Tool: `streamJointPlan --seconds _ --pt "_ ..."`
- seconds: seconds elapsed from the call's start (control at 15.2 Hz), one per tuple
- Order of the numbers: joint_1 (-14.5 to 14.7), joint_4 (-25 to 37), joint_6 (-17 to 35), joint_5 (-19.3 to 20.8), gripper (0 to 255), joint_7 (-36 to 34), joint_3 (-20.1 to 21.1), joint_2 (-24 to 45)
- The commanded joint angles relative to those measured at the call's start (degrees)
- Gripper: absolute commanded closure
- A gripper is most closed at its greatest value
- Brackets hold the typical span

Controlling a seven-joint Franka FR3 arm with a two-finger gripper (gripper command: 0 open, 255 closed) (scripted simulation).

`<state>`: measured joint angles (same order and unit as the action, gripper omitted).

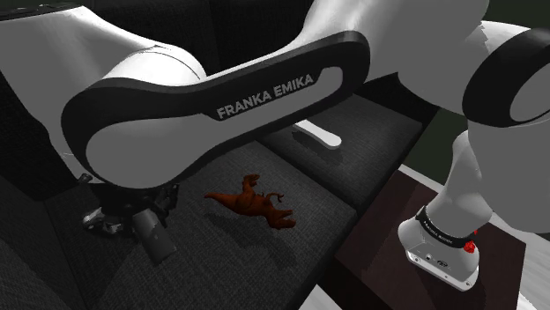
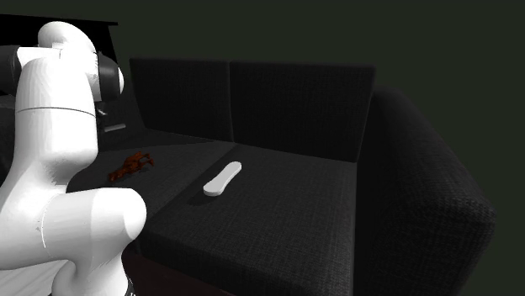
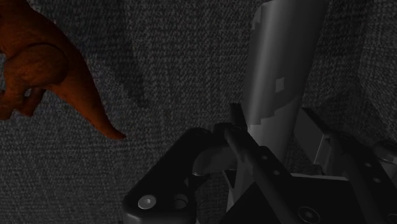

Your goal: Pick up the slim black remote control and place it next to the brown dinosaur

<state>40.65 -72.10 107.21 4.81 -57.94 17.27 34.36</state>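
In the wrist view the brown dinosaur (image 3: 44, 63) sits upper left. Right of it, my tool (image 3: 259, 145) is clamped on the slim grey remote (image 3: 280, 76), over the dark sofa (image 3: 165, 76). The second exterior view adds a white remote (image 2: 223, 178) lying mid-frame.

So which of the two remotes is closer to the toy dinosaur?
The slim dark grey remote, clasped in the gripper right by the brown dinosaur. The white remote lies on the neighbouring sofa cushion, farther off.
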Motion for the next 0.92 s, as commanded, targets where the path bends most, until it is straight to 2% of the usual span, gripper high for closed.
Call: streamJointPlan --seconds 0.0,0.86 --pt "-0.1 -1.0 1.4 0.1 255 0.1 -0.1 0.4" --pt "-0.2 -7.1 9.9 0.7 255 0.1 -0.6 2.9"
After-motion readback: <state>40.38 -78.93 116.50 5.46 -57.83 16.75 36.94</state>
